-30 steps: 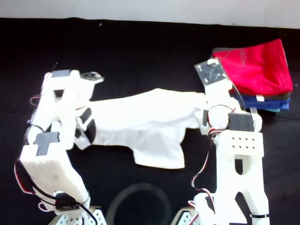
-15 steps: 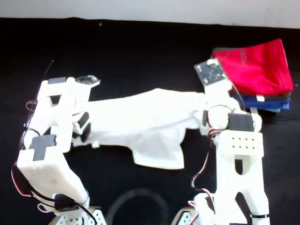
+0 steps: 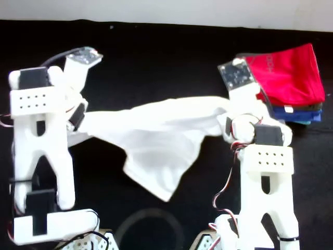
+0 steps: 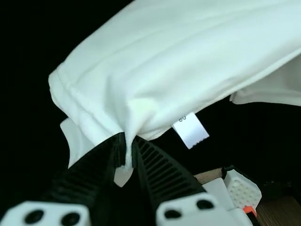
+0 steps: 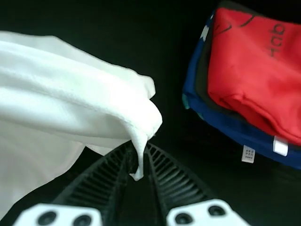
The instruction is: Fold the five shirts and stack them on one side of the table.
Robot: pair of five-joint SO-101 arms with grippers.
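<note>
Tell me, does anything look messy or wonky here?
Only the white shirt. It hangs pinched between the left gripper and the right gripper, and one loose part droops down in a lopsided point. The folded stack with the red shirt on top looks tidy.

Black table; folded shirt stack, red on top, far right side.

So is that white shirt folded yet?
Not folded: the white shirt hangs stretched between the left end effector and right end effector, each pinching one end.
</note>
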